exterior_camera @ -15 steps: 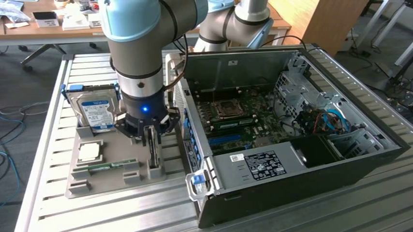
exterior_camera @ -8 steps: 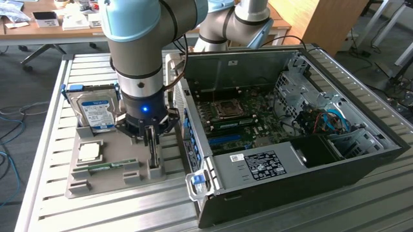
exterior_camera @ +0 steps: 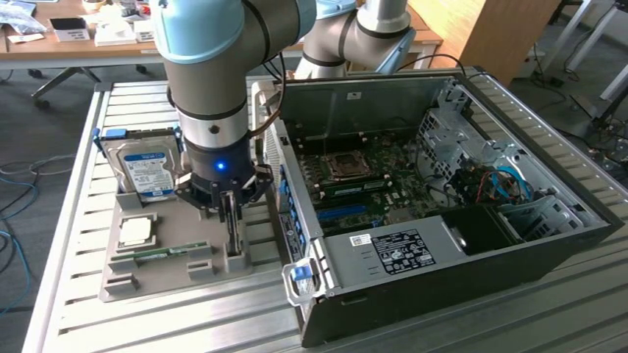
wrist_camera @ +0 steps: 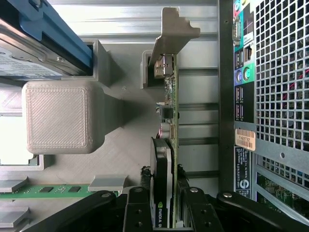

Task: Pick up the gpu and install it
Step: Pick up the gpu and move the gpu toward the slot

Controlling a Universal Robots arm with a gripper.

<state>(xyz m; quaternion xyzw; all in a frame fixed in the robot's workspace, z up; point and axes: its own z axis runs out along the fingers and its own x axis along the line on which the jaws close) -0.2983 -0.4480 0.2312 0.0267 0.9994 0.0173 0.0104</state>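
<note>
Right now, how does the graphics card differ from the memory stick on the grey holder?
The graphics card stands on edge in its slot; the memory stick does too. The graphics card carries a black cooler and a metal bracket; the memory stick is a plain narrow strip. The gripper is closing on the graphics card; the memory stick is untouched. Both are green boards on the same grey holder.
</note>
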